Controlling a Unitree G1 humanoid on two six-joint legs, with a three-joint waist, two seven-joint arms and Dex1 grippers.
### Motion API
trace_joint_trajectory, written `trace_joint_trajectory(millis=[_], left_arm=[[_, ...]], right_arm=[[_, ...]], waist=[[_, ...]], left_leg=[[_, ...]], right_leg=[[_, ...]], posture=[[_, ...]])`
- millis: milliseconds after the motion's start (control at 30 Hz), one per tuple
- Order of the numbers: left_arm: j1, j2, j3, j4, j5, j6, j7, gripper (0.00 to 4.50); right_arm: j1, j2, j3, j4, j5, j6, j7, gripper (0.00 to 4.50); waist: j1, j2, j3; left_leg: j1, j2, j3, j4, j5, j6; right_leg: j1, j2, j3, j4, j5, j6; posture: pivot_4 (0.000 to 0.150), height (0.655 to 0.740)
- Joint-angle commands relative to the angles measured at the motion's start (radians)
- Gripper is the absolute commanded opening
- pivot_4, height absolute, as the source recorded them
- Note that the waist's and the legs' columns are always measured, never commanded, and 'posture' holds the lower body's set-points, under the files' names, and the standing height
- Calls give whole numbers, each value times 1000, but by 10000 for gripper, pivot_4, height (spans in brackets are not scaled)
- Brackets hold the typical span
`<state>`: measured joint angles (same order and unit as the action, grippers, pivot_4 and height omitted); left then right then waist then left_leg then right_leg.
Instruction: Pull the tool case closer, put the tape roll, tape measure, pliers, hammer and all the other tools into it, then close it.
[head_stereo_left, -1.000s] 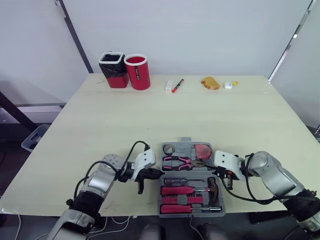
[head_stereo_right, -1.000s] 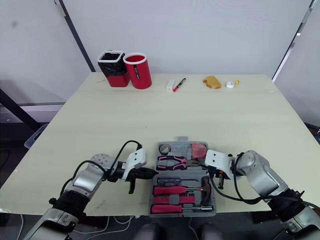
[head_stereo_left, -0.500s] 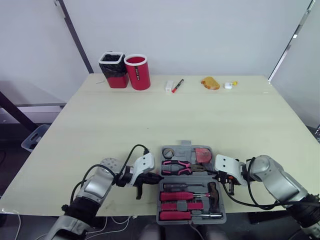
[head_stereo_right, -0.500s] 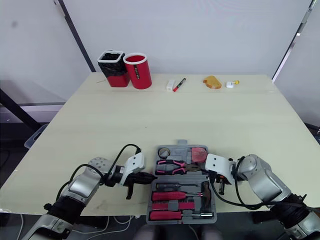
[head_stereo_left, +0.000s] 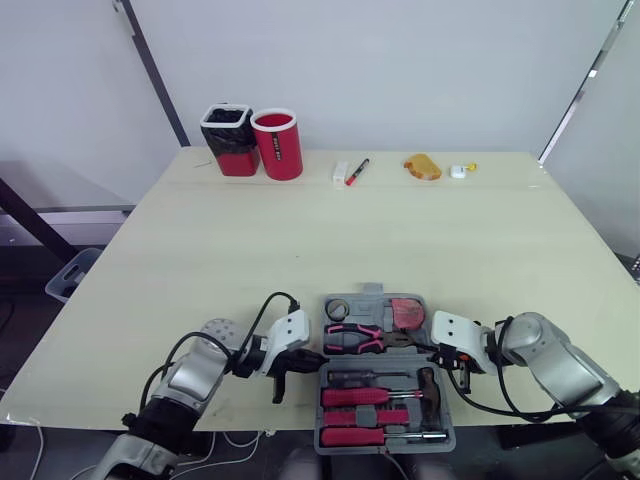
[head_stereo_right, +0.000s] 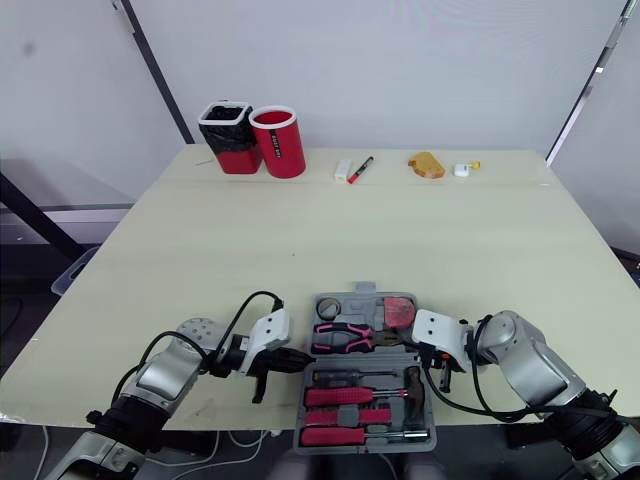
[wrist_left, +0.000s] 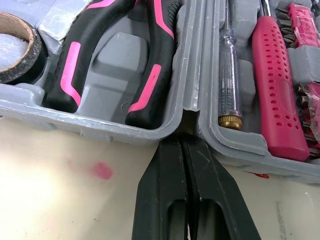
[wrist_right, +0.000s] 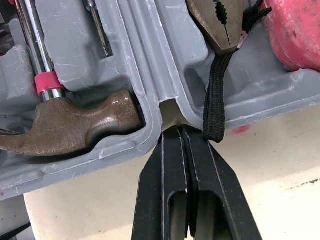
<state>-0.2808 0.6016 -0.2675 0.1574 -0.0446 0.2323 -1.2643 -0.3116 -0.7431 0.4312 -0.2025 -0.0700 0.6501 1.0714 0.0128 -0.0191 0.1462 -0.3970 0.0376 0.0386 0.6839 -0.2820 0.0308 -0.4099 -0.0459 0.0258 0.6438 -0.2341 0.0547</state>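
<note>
The grey tool case (head_stereo_left: 372, 299) lies open at the table's front edge, its near half reaching past the edge. In it sit the tape roll (head_stereo_left: 338, 309), a red tape measure (head_stereo_left: 406, 313), pink-handled pliers (head_stereo_left: 353, 338), the hammer (head_stereo_left: 430, 386) and red screwdrivers (head_stereo_left: 362, 397). My left gripper (head_stereo_left: 316, 357) is shut, its tips pressed into the hinge notch on the case's left side (wrist_left: 182, 141). My right gripper (head_stereo_left: 438, 351) is shut too, tips in the right hinge notch (wrist_right: 181, 131), beside a black cord (wrist_right: 216, 100) hanging from the tape measure.
At the table's far edge stand a black-lined bin (head_stereo_left: 228, 140) and a red cup (head_stereo_left: 277, 143). Further right lie a white block (head_stereo_left: 339, 171), a red marker (head_stereo_left: 355, 171), a yellow-brown object (head_stereo_left: 421, 166) and a small white item (head_stereo_left: 457, 171).
The case has slid a little toward the front edge, with both shut grippers moving with it at its hinge.
</note>
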Motion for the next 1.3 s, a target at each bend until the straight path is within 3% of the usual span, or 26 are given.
trace_joint_trajectory(millis=[33,967,1300], left_arm=[[16,-2,-46,20,7,-4,-13,657],[17,-10,-45,-16,5,26,16,657],[-61,-35,-37,100,30,5,59,657]], right_arm=[[12,-8,0,-39,19,2,11,67],[11,6,-15,-22,24,-11,-19,67],[-44,40,-31,60,4,-65,-61,67]], waist=[[0,0,0],[0,1,-2],[2,1,-2]], left_leg=[[0,0,0,0,0,0],[0,0,0,0,0,0],[4,0,1,2,3,2]], right_leg=[[0,0,0,0,0,0],[0,0,0,0,0,0],[3,0,0,1,1,-4]], posture=[[1500,7400],[1500,7400],[1500,7400]])
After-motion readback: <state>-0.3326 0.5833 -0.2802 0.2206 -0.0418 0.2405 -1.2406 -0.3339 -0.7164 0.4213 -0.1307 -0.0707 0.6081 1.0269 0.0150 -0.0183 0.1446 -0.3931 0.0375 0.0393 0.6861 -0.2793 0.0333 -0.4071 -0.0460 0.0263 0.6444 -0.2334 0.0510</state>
